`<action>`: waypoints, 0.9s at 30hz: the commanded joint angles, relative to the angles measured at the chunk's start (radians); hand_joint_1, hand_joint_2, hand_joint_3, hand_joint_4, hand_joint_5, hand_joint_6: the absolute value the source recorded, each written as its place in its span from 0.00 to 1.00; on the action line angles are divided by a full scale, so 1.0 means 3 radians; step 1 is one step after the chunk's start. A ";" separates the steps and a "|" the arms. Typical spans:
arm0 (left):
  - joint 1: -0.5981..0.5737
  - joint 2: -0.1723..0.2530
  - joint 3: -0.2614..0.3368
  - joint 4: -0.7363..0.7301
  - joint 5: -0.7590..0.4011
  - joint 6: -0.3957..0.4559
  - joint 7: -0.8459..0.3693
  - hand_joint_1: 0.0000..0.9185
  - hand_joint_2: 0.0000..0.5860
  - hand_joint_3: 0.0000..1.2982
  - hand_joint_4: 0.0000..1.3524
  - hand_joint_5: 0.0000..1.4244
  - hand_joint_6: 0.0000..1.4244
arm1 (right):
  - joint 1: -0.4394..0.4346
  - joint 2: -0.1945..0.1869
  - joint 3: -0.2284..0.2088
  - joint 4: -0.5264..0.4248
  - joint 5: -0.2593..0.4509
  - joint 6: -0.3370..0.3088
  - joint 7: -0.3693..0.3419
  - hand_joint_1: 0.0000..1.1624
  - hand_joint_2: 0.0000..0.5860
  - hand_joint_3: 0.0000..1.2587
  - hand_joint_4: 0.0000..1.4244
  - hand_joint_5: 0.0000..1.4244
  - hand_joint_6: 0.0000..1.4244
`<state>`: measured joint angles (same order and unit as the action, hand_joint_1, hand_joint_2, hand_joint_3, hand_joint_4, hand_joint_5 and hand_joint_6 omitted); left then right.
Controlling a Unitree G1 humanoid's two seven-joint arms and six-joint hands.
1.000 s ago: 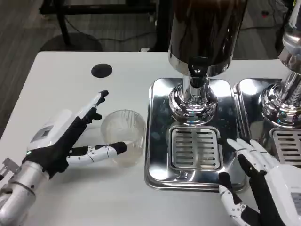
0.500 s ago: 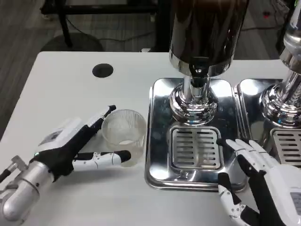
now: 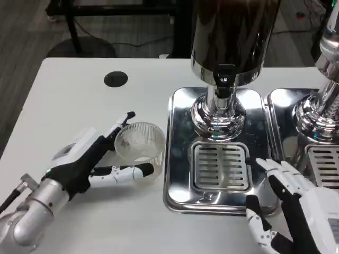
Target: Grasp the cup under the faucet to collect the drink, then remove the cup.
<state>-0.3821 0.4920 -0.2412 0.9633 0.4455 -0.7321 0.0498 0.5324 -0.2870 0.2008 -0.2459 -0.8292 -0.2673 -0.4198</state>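
Since the earlier frames my left hand [image 3: 87, 159] has crept forward and to the right, and the cup [image 3: 140, 147] has stayed in place beside the drip tray [image 3: 180, 153]; the right hand [image 3: 288, 198] has barely stirred.

I take the drip tray as my landmark. The clear ribbed cup stands upright on the white table [image 3: 69, 100], just off the tray's left edge, not yet on it. My left hand lies further left of the tray, its fingers spread around the cup: one finger reaches along the cup's far side, another lies along its near side with its tip close to the tray's edge. I cannot tell whether they truly grip the cup or only bracket it.

The dispenser [image 3: 230, 37] rises from the back of the tray, its faucet [image 3: 223, 84] hanging above the slotted grate [image 3: 220, 167] in the tray's middle. My right hand rests at the tray's near right corner, fingers apart and holding nothing. A black round spot [image 3: 115, 79] sits on the table well behind and left of the tray. A second tray [image 3: 275, 106] adjoins it on the right.
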 commanded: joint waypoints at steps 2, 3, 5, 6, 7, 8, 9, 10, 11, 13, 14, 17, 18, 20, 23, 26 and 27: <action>-0.0125 -0.0044 -0.0078 0.0133 0.0048 -0.0118 0.0039 0.27 0.10 0.06 0.12 0.23 0.26 | -0.0015 0.0003 -0.0017 -0.0015 0.0066 -0.0019 0.0019 0.36 0.84 0.19 0.14 0.11 0.18; -0.0135 -0.0049 -0.0083 0.0147 0.0049 -0.0128 0.0050 0.28 0.11 0.08 0.14 0.25 0.29 | -0.0019 0.0002 -0.0022 -0.0012 0.0090 -0.0023 0.0027 0.36 0.84 0.19 0.14 0.11 0.18; -0.0148 -0.0056 -0.0086 0.0181 0.0052 -0.0147 0.0091 0.28 0.12 0.11 0.17 0.29 0.37 | -0.0025 -0.0005 -0.0029 -0.0013 0.0131 -0.0035 0.0039 0.36 0.84 0.19 0.14 0.11 0.18; -0.0153 -0.0059 -0.0084 0.0203 0.0047 -0.0168 0.0110 0.29 0.13 0.13 0.19 0.31 0.41 | -0.0027 -0.0009 -0.0031 -0.0016 0.0153 -0.0041 0.0047 0.36 0.84 0.19 0.14 0.11 0.18; -0.0154 -0.0064 -0.0082 0.0224 0.0047 -0.0188 0.0145 0.29 0.15 0.16 0.22 0.34 0.47 | -0.0029 -0.0014 -0.0033 -0.0018 0.0173 -0.0046 0.0055 0.36 0.84 0.19 0.14 0.11 0.18; -0.0154 -0.0070 -0.0075 0.0247 0.0039 -0.0207 0.0171 0.33 0.18 0.21 0.25 0.37 0.50 | -0.0031 -0.0018 -0.0037 -0.0018 0.0188 -0.0050 0.0061 0.36 0.84 0.19 0.14 0.11 0.18; -0.0157 -0.0076 -0.0074 0.0267 0.0037 -0.0220 0.0191 0.34 0.19 0.24 0.27 0.39 0.51 | -0.0034 -0.0023 -0.0039 -0.0019 0.0196 -0.0052 0.0066 0.36 0.84 0.19 0.14 0.11 0.18; -0.0147 -0.0080 -0.0068 0.0282 0.0048 -0.0241 0.0266 0.35 0.20 0.26 0.29 0.40 0.53 | -0.0037 -0.0027 -0.0042 -0.0018 0.0210 -0.0055 0.0075 0.36 0.84 0.19 0.14 0.11 0.18; -0.0135 -0.0086 -0.0058 0.0292 0.0050 -0.0267 0.0331 0.36 0.21 0.27 0.30 0.42 0.56 | -0.0043 -0.0029 -0.0045 -0.0015 0.0227 -0.0058 0.0086 0.36 0.83 0.19 0.14 0.11 0.19; -0.0127 -0.0095 -0.0052 0.0316 0.0054 -0.0305 0.0421 0.36 0.22 0.30 0.33 0.46 0.61 | -0.0054 -0.0033 -0.0051 -0.0007 0.0252 -0.0065 0.0101 0.36 0.83 0.19 0.14 0.11 0.19; -0.0129 -0.0096 -0.0054 0.0330 0.0060 -0.0316 0.0460 0.36 0.22 0.30 0.34 0.47 0.63 | -0.0058 -0.0034 -0.0052 -0.0006 0.0259 -0.0067 0.0106 0.36 0.83 0.19 0.14 0.11 0.19; -0.0137 -0.0108 -0.0042 0.0384 0.0062 -0.0334 0.0558 0.36 0.22 0.31 0.37 0.54 0.71 | -0.0067 -0.0035 -0.0055 -0.0001 0.0275 -0.0070 0.0113 0.36 0.83 0.19 0.13 0.11 0.20; -0.0138 -0.0112 -0.0033 0.0402 0.0058 -0.0344 0.0587 0.36 0.23 0.32 0.39 0.57 0.74 | -0.0069 -0.0034 -0.0057 0.0004 0.0283 -0.0072 0.0115 0.36 0.83 0.19 0.13 0.11 0.20; -0.0137 -0.0116 -0.0027 0.0423 0.0064 -0.0369 0.0655 0.37 0.24 0.34 0.40 0.60 0.78 | -0.0068 -0.0032 -0.0057 0.0012 0.0288 -0.0078 0.0108 0.36 0.83 0.19 0.13 0.11 0.20; -0.0133 -0.0128 -0.0014 0.0444 0.0062 -0.0433 0.0743 0.37 0.24 0.35 0.41 0.62 0.80 | -0.0070 -0.0028 -0.0049 0.0019 0.0278 -0.0085 0.0092 0.35 0.83 0.19 0.13 0.11 0.20; -0.0137 -0.0142 0.0007 0.0438 0.0040 -0.0495 0.0786 0.37 0.24 0.34 0.42 0.63 0.81 | -0.0071 -0.0031 -0.0047 0.0011 0.0273 -0.0089 0.0096 0.35 0.83 0.18 0.13 0.11 0.20; -0.0136 -0.0149 0.0019 0.0426 0.0026 -0.0520 0.0796 0.37 0.24 0.34 0.42 0.63 0.81 | -0.0070 -0.0032 -0.0049 0.0009 0.0274 -0.0090 0.0099 0.35 0.83 0.18 0.13 0.11 0.20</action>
<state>-0.4220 0.4532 -0.2536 1.0963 0.4679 -0.8445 0.2606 0.5139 -0.2900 0.1913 -0.2434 -0.7508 -0.2764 -0.3939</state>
